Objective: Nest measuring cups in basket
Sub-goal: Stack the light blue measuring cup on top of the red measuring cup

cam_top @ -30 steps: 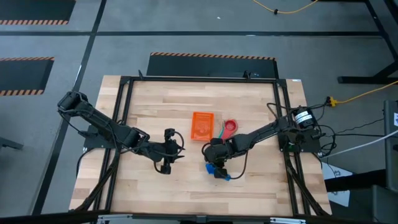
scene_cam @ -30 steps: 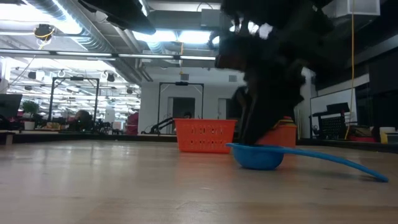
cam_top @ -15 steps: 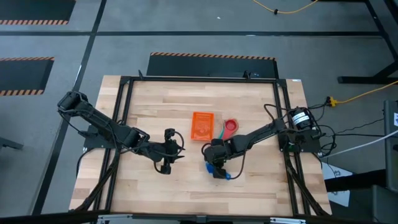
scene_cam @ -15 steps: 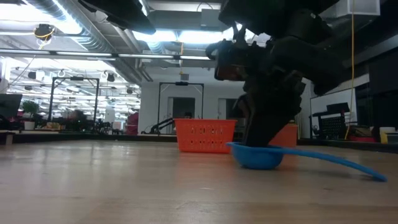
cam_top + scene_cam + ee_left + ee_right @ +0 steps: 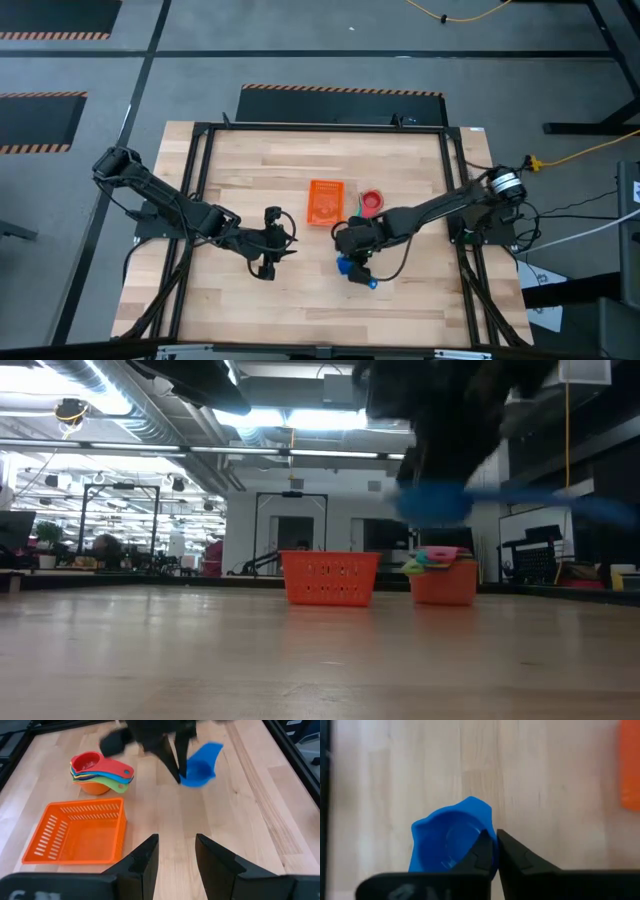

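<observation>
The basket (image 5: 325,202) stands near the middle of the table (image 5: 240,160), upright and with nothing inside it in the left wrist view (image 5: 75,832). It serves as the landmark below.

Right gripper (image 5: 348,262): positioned in front of the basket, toward the near edge of the table and slightly to the right of it. Its fingers (image 5: 485,851) are pinched together on the rim of the blue measuring cup (image 5: 451,839). In the low view the cup (image 5: 435,505) hangs clear above the table surface, higher than the basket's rim (image 5: 330,556); that part of the view is blurred. In the left wrist view the cup (image 5: 199,766) is tilted in the grip.

Stack of measuring cups (image 5: 371,203): sits on the table just to the right of the basket, close to it but apart from it. The red cup (image 5: 89,762) is uppermost and an orange cup (image 5: 95,787) is at the bottom; blue, yellow and green layers show between them. The handles fan out to one side.

Left gripper (image 5: 270,243): hovers to the left of and in front of the basket, well apart from it. Its fingers (image 5: 145,860) stand a moderate gap apart with nothing between them.
</observation>
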`<state>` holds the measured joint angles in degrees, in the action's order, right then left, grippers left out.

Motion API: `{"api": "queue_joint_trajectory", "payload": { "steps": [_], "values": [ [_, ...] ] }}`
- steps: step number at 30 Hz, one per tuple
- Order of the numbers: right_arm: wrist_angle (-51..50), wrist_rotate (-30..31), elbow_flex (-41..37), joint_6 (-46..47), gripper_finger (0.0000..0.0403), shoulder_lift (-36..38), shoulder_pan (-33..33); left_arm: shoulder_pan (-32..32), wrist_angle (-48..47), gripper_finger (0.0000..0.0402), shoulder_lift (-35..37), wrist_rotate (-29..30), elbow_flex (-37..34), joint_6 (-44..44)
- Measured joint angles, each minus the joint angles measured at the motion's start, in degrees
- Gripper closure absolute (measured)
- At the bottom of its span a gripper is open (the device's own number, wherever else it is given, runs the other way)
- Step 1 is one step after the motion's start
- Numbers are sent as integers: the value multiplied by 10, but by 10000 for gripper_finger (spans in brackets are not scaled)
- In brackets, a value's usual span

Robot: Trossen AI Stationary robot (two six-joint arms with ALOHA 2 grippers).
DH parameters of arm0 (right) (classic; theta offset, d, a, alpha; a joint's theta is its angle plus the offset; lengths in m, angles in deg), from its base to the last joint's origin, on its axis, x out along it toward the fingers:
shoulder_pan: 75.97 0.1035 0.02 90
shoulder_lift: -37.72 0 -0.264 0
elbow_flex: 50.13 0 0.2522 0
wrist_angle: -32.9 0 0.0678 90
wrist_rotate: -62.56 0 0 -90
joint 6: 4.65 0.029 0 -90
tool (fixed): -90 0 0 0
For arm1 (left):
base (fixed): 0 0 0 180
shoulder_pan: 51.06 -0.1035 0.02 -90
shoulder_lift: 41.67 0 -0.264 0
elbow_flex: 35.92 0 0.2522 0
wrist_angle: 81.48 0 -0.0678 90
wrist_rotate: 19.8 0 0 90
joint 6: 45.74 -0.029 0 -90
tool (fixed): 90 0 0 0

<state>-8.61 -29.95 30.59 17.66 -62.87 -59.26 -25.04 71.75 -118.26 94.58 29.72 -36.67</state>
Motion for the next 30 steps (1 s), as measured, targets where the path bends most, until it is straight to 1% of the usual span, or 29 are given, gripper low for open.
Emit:
{"api": "queue_joint_trajectory", "payload": {
  "steps": [3, 6, 10, 14, 16, 18, 20, 22, 27, 30],
  "values": [
    [-35, 14, 2, 34, 386, 41, 0, 0, 1, 280, 0, 0, 0, 0],
    [-87, 49, 2, 69, 389, 81, 0, 0, 2, 280, 0, 1, 0, 0],
    [-171, 118, 2, 138, 387, 134, -8, 0, 2, 280, 0, 1, 0, 0],
    [-257, 206, 2, 222, 386, 175, -31, 0, 2, 280, 0, 1, 0, 0],
    [-301, 241, 2, 261, 386, 184, -48, 0, 3, 280, 0, 1, 0, -2],
    [-330, 263, 2, 294, 386, 187, -67, 0, 3, 280, 0, 2, 0, -2],
    [-339, 274, 0, 313, 386, 187, -87, 0, 3, 280, 0, 2, 0, -2],
    [-319, 275, -11, 315, 386, 186, -105, 0, 3, 280, 0, 2, 0, -2],
    [-260, 239, -51, 317, 386, 185, -144, 0, 2, 280, 0, 2, 0, -2],
    [-249, 217, -77, 321, 385, 185, -163, 0, 2, 280, 0, 2, 0, -2]
  ]
}}
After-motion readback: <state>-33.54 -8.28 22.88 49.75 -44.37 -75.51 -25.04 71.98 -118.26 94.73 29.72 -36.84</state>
